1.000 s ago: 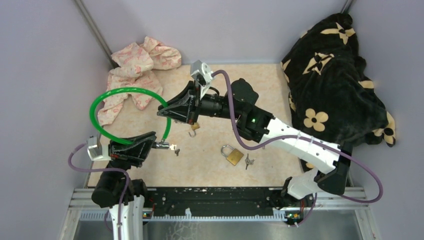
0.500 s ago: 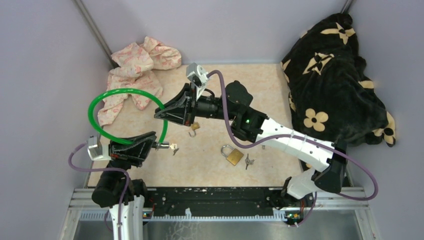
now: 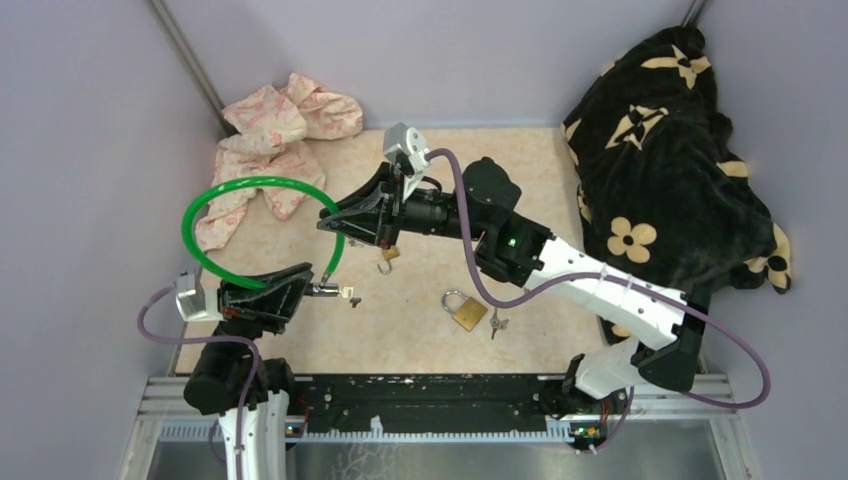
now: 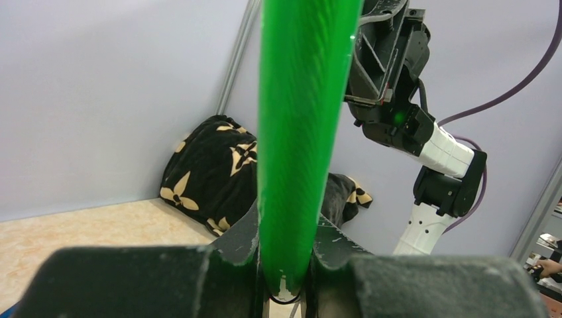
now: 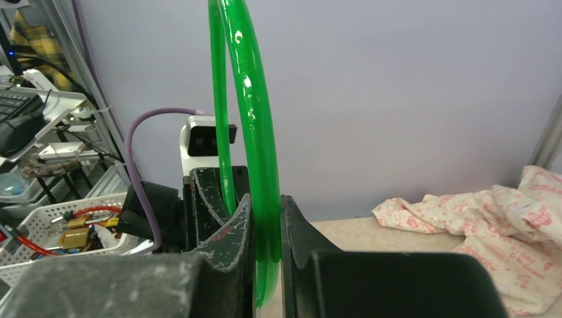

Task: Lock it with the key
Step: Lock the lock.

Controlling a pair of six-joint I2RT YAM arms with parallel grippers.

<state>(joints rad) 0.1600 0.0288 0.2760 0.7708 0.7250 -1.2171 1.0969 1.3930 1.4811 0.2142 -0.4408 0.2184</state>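
A green cable lock (image 3: 250,182) arcs in a loop above the table's left half. My left gripper (image 3: 308,290) is shut on one end of it, where a silver lock head (image 3: 325,290) sticks out with a key (image 3: 348,295) at its tip. In the left wrist view the cable (image 4: 298,132) is clamped between the fingers of that gripper (image 4: 286,255). My right gripper (image 3: 335,223) is shut on another stretch of the cable, which shows in the right wrist view (image 5: 255,165) pinched in that gripper (image 5: 265,228). The two ends are together at the lock head.
A small open padlock (image 3: 386,258) lies under the right gripper. A brass padlock (image 3: 466,311) with keys (image 3: 497,323) lies on the table (image 3: 420,340) at centre front. A pink cloth (image 3: 275,130) is at the back left, and a black flowered blanket (image 3: 670,160) at the right.
My right gripper, with its stretch of the cable, swung slightly left and then back right to about where it began. The left gripper and lock head have stayed still.
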